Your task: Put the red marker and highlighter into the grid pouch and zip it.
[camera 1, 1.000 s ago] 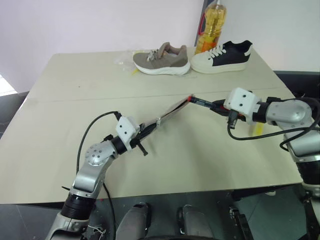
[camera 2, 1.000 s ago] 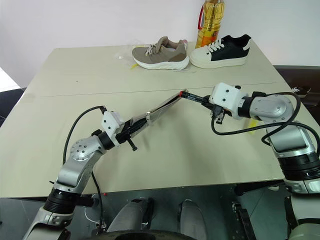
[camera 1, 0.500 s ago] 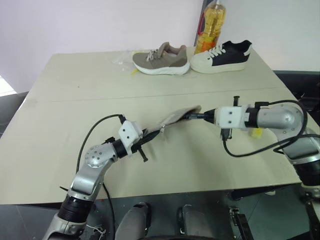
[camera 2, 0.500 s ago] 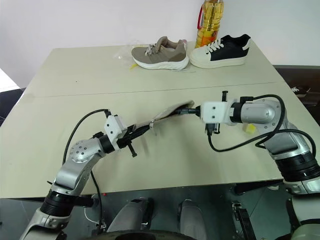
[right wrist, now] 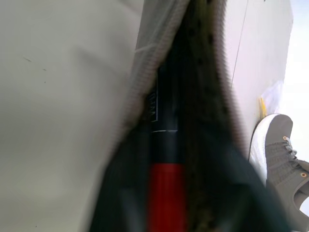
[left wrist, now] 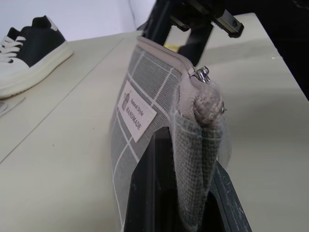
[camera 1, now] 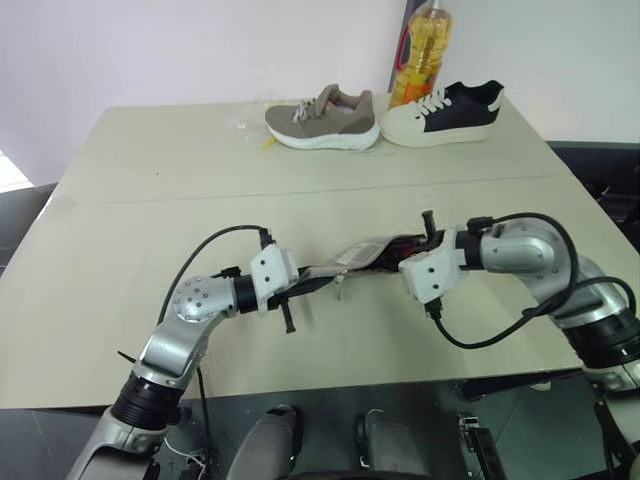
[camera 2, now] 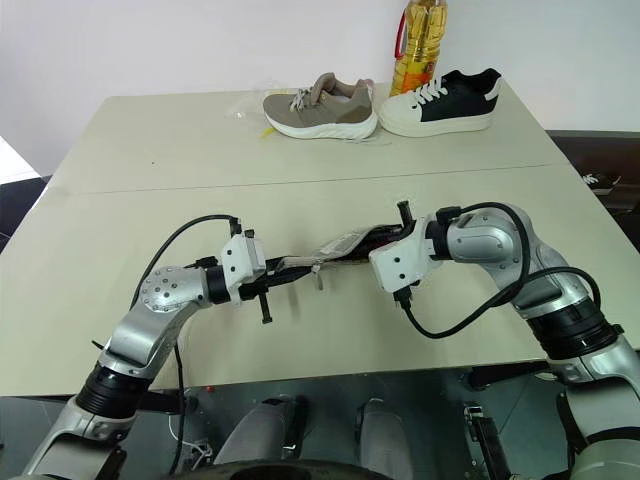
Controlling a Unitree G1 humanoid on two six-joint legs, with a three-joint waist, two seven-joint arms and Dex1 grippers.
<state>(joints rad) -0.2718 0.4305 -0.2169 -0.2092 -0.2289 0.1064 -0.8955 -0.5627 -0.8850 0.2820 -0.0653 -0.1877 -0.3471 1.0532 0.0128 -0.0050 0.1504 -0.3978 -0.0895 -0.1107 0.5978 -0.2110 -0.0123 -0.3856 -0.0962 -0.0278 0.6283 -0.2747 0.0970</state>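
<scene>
My left gripper is shut on one end of the grid pouch, which hangs about level just above the table. In the left wrist view the grey pouch with its white label stands edge-up between my fingers. My right gripper is at the pouch's open other end. The red marker, black barrel with a red end, lies lengthwise inside that open mouth. A sliver of yellow past my right gripper may be the highlighter.
At the far edge of the beige table stand a grey sneaker, a white and black sneaker and a bottle of yellow oil. A clear wrapper lies beside the grey sneaker.
My right gripper has come left and down and rolled, carrying the marker into the pouch's mouth. The pouch has sunk from a raised slant to about level.
</scene>
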